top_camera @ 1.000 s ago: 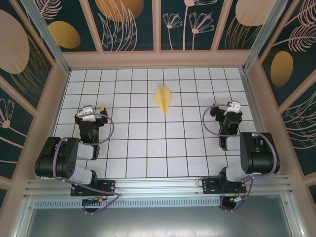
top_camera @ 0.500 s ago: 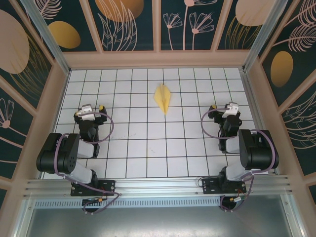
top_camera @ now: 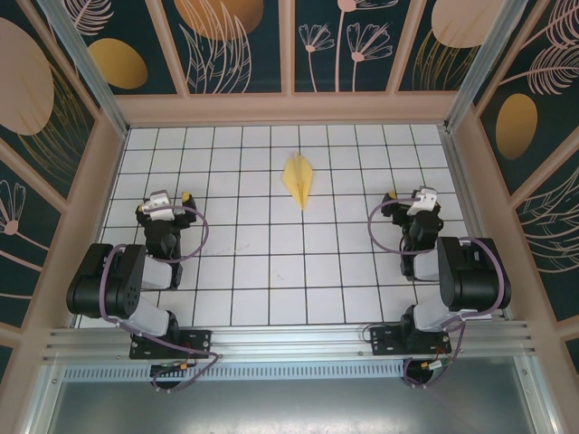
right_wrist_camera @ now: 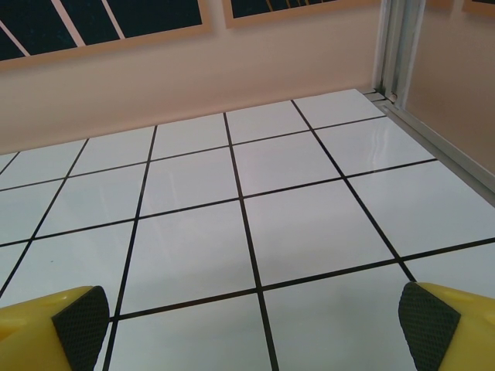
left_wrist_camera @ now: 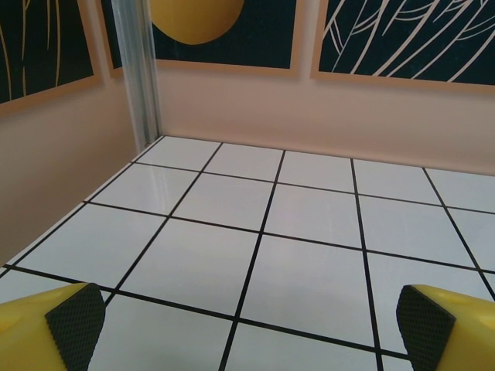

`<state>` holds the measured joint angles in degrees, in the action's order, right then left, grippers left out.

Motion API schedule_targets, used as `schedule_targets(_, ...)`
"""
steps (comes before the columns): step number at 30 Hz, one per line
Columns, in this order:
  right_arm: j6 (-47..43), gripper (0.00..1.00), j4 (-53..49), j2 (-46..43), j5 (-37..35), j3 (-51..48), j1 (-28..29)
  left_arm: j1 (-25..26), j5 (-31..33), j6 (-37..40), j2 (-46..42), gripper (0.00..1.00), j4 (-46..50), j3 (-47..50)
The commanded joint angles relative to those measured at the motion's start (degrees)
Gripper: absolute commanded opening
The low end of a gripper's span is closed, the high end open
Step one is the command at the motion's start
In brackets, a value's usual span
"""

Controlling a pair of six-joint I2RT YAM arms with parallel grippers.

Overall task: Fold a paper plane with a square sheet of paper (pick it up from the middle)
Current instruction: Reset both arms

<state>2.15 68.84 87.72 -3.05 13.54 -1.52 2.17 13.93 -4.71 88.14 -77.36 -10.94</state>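
The left gripper (left_wrist_camera: 249, 328) and right gripper (right_wrist_camera: 255, 332) are held wide open, their fingers (left_wrist_camera: 76, 321) gripping nothing; the slim pointed yellow paper plane (top_camera: 299, 179) is seen untouched, between them.

White table (top_camera: 271, 262) ruled by black lines into a grid of square tiles, its surface glossy enough to carry soft reflections. A low, pale pink skirting (top_camera: 285, 108) borders the table at the far side and along both flanks. Above it stand dark wall panels (top_camera: 362, 63) printed with pink line-drawn leaves and flowers and with orange-gold ovals (top_camera: 118, 63), the panels divided by pale wooden strips. An aluminium post (top_camera: 86, 68) rises at the far left corner, a second post (top_camera: 487, 63) at the far right. A ribbed aluminium rail (top_camera: 289, 339) runs along the near edge, with grey sheet metal (top_camera: 289, 407) below it. Lighting is even and diffuse.
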Motion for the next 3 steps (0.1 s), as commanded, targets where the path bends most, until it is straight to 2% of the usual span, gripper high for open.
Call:
schedule_targets(1,-0.40,0.99,3.05,0.60,1.20,-0.47,-0.28,-0.42,-0.31,-0.13,0.32,0.98,-1.27,-1.11)
schedule_targets(3,-0.61,0.99,3.63,0.57,1.79,-0.70,-0.32,-0.42,-0.31,-0.20,0.38,0.99,-1.39,-1.01)
